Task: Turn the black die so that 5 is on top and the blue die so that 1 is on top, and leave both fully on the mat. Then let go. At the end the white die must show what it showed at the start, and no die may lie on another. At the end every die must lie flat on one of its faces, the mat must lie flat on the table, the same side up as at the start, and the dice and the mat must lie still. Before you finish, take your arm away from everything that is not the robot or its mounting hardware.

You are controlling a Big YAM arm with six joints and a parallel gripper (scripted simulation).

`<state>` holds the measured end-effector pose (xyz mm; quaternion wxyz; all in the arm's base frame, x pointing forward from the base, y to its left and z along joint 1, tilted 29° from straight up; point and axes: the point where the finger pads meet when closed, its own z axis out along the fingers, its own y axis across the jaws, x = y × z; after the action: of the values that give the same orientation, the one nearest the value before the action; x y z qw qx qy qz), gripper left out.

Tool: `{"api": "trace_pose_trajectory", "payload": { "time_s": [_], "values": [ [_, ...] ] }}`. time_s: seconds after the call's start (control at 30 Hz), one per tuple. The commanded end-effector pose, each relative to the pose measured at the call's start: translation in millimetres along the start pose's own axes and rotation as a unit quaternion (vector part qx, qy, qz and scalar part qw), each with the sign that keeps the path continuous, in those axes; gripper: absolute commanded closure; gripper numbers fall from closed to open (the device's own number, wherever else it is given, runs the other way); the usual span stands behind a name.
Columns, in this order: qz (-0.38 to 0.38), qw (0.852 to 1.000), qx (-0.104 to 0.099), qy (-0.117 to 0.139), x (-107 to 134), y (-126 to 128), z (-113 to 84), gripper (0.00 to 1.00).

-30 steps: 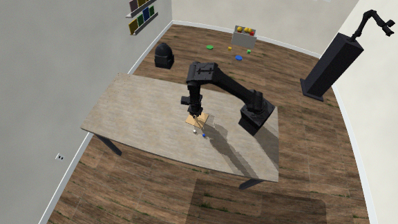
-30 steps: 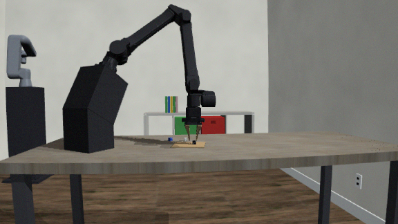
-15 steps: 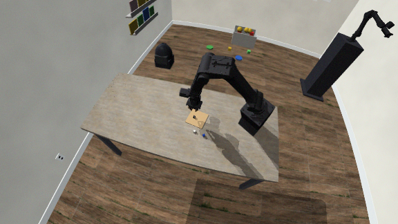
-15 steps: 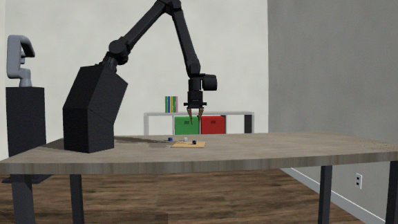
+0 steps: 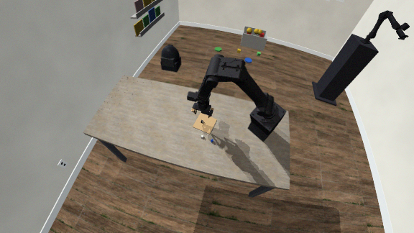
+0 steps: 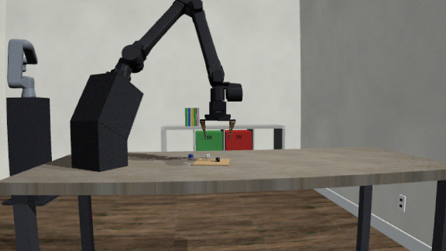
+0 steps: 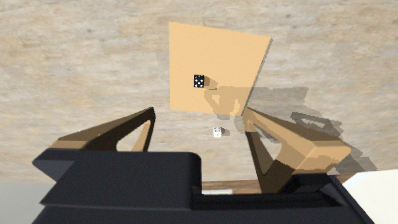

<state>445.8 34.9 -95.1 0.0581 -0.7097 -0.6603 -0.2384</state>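
The black die (image 7: 198, 81) lies flat on the tan mat (image 7: 216, 70), near its middle; it also shows in the top and exterior views (image 5: 203, 122) (image 6: 217, 159). Its top face shows several white pips; I cannot read the number. The white die (image 7: 217, 132) (image 5: 203, 136) (image 6: 208, 156) lies on the table just off the mat's edge. The blue die (image 5: 212, 141) (image 6: 190, 156) lies on the table beside it, off the mat; in the wrist view a finger hides it. My gripper (image 6: 217, 129) is wide open and empty, well above the mat (image 5: 205, 124), over the black die.
The arm's black base (image 5: 267, 120) stands on the table at the mat's right. The wooden table (image 5: 172, 129) stretches wide to the left. A second black pedestal (image 5: 343, 68) stands on the floor, off the table.
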Motion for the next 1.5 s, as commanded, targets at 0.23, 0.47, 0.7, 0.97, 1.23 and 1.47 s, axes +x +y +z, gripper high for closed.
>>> {"api": "trace_pose_trajectory", "payload": {
  "time_s": [0.23,0.47,0.7,0.97,1.23,1.47],
  "values": [
    [0.004,1.0,-0.018,-0.003,-7.3,11.2,-14.1,0.0],
    [-0.022,1.0,-0.021,-0.004,-2.2,9.8,-12.6,0.0],
    [-0.13,0.991,-0.015,-0.004,20.0,-1.0,-4.6,0.0],
    [-0.251,0.968,-0.014,-0.006,35.4,-12.6,-0.2,0.0],
    [-0.357,0.934,-0.013,-0.007,48.7,-23.6,3.3,0.0],
    [-0.455,0.89,-0.011,-0.008,61.1,-34.7,6.2,0.0]
  ]
}}
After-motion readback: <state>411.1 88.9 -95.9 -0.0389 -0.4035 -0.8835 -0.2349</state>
